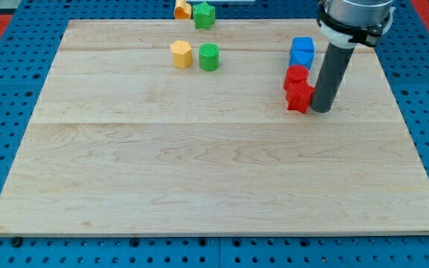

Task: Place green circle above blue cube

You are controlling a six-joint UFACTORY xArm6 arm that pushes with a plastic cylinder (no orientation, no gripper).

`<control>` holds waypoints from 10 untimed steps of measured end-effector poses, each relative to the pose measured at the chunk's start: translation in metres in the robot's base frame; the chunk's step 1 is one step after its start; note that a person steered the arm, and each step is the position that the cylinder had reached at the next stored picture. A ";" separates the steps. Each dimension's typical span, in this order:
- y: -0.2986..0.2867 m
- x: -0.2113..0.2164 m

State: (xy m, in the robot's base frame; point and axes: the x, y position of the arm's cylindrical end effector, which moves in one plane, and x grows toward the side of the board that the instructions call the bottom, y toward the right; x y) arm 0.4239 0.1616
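Nearest the camera lies only bare wood: the desk (199, 186) carries nothing in its lower half, and every block sits toward the view's top. Closest of the objects is my tip (322, 110), the lower end of the dark rod, resting on the desk just at the right of a red block (299, 97), touching it or nearly so. A second red block (296, 76) sits directly above the first, and above that stands the blue cube (302, 50), with what may be another blue piece just under it; I cannot separate them clearly. These form a tight column at the view's right.

No jaws exist on this arm, so nothing can open, close or grip; the rod only pushes.

The green circle (209, 56) sits well apart, toward the view's upper middle, just beside a yellow block (181, 54) on its left. A green block (204, 15) of another shape and an orange block (182, 9) lie at the desk's top edge.

Judging from this layout, the task has not begun on the green circle: it is level with the blue cube, not above it, and the tip is on the wrong side of the board. I would expect the tip must travel left, come round beneath and to the left of the circle, then drive it rightward and upward, avoiding the yellow neighbour.
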 end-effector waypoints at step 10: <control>-0.090 -0.170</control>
State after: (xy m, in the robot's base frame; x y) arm 0.2539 0.0717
